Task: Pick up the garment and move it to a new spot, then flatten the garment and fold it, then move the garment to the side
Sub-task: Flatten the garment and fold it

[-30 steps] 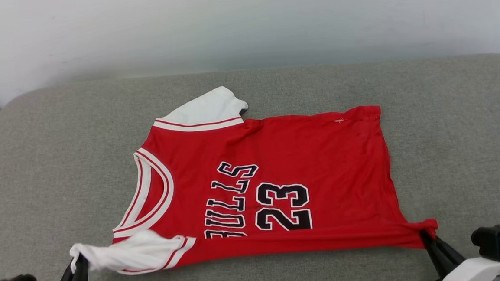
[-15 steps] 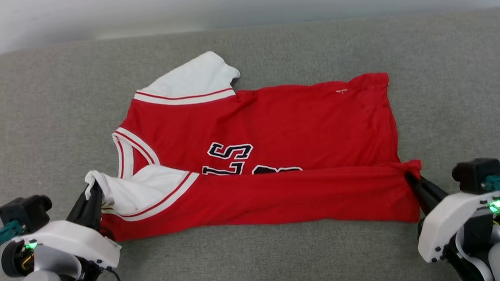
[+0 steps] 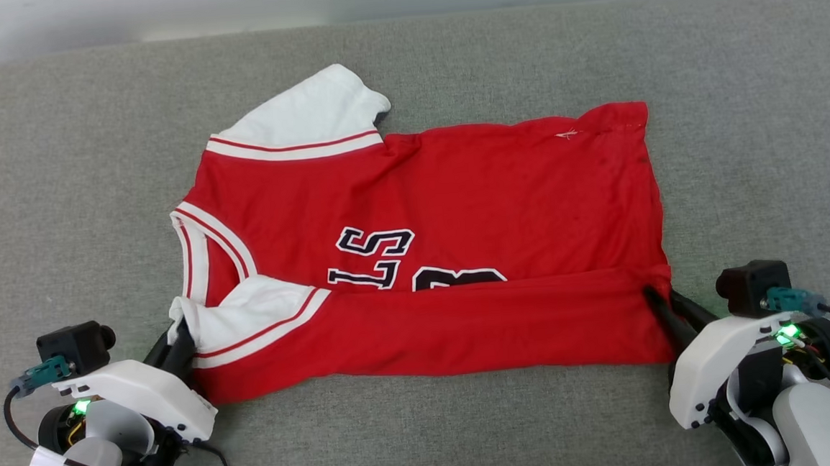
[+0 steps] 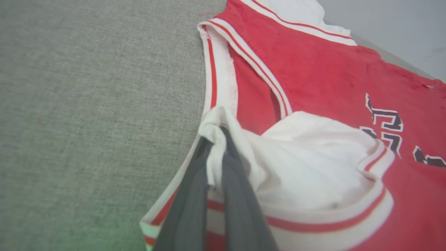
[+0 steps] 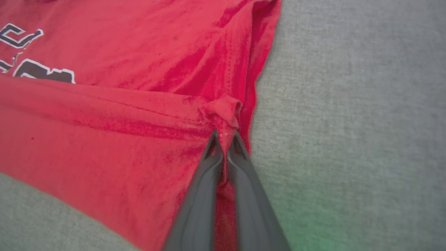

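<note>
— Both grippers clamped?
— Yes. My left gripper (image 3: 180, 335) pinches the white sleeve (image 3: 247, 308) and my right gripper (image 3: 660, 299) pinches the hem corner (image 3: 661, 278). The red jersey (image 3: 456, 194) lies on the grey cushion (image 3: 58, 175).
— What's changed?
— I've carried the near edge up over the chest number (image 3: 459, 278). A second ago it showed whole; now only its top peeks out. I judge the first fold nearly laid.

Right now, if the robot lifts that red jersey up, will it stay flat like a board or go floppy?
Probably floppy: the red jersey bends over itself in a soft fold, and its cloth bunches where the left gripper and right gripper pinch it. Lifted, it would likely sag between them. It looks thin, so probably light.
</note>
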`<state>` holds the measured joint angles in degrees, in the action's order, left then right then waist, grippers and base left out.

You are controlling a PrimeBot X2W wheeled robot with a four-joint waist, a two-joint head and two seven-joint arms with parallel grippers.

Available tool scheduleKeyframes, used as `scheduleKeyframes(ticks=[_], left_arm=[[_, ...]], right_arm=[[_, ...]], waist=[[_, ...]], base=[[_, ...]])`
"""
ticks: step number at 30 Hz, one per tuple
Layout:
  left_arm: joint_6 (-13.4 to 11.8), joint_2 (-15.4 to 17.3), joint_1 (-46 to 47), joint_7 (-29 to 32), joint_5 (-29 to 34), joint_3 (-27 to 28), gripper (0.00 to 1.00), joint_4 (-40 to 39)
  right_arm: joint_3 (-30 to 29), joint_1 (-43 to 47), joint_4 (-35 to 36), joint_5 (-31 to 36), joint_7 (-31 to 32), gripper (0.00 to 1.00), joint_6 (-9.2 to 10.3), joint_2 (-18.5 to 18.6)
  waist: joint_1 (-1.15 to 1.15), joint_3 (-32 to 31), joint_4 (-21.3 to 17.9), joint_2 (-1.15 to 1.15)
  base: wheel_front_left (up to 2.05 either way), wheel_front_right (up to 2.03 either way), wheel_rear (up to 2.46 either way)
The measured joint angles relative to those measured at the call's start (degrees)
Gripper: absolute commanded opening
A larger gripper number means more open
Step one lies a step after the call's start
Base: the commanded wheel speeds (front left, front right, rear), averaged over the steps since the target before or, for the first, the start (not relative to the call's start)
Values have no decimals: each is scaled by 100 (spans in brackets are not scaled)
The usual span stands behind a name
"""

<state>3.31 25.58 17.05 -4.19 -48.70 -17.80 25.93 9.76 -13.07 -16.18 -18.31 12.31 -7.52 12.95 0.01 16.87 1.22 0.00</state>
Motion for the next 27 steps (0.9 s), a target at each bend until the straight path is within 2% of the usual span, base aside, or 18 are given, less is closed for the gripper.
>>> scheduleKeyframes(ticks=[6, 9, 12, 17, 23, 27], left_arm=[[-80, 16, 3, -274, 1, 141, 100, 205], [-152, 170, -21, -293, -13, 246, 100, 149], [-218, 433, -144, -40, -55, 303, 100, -21], [-264, 1022, -287, 794, -255, 364, 100, -634], [-274, 1694, -523, 2382, -814, 321, 100, -1530], [-457, 1947, -631, 3167, -1235, 358, 100, -1931]], right_arm=[[-144, 85, 62, 9, -960, 100, 1, -127], [-220, 219, 219, 83, -1190, 100, 1, -253], [-318, 345, 396, 131, -1287, 100, 1, -346], [-466, 616, 827, 283, -1239, 100, 1, -506], [-604, 837, 1306, 390, -1070, 100, 1, -644], [-630, 865, 1548, 452, -1013, 100, 1, -728]], waist=[[-1, -275, 11, 0], [-1, -449, -2, 0], [-1, -627, -31, 0], [-1, -844, -80, 0], [-1, -849, -165, 0], [-1, -737, -242, 0]], base=[[0, 0, 0], [0, 0, 0], [0, 0, 0], [0, 0, 0], [0, 0, 0], [0, 0, 0]])
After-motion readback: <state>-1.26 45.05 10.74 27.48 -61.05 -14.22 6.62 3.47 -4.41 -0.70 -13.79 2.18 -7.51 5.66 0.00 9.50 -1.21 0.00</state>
